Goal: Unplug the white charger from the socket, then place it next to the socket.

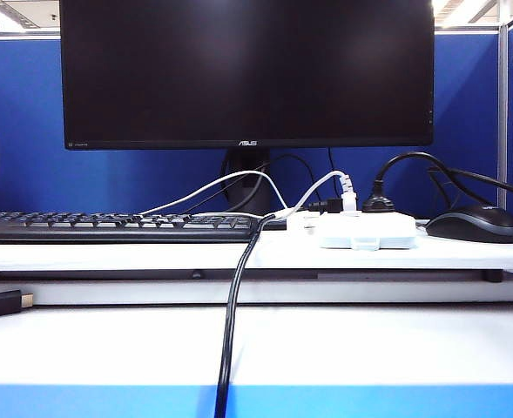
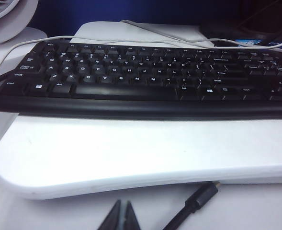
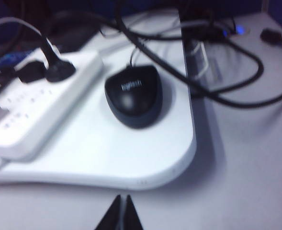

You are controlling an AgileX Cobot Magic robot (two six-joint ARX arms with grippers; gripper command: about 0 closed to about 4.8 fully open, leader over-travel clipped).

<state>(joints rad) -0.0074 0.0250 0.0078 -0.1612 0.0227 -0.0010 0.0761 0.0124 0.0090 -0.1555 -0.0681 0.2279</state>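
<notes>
The socket [image 1: 367,231] is a flat white power strip on the raised white shelf [image 1: 151,254], right of the keyboard. It also shows in the right wrist view as the socket [image 3: 40,110]. A small white box, the white charger [image 1: 301,220], lies on the shelf against the socket's left end, its thin white cable arching behind it. A smaller white cable plug [image 1: 349,195] and a round black plug [image 1: 379,204] stand in the socket. Neither arm shows in the exterior view. My left gripper [image 2: 123,213] is shut and empty, low before the keyboard. My right gripper [image 3: 123,208] is shut and empty, before the shelf's corner near the mouse.
A black keyboard [image 1: 108,226] and a black mouse [image 1: 474,225] sit on the shelf, with a black monitor [image 1: 247,74] behind. A thick black cable [image 1: 232,322] hangs over the shelf's front onto the desk. A black connector [image 1: 3,303] lies at the left. Loose black cables [image 3: 227,72] lie beside the shelf.
</notes>
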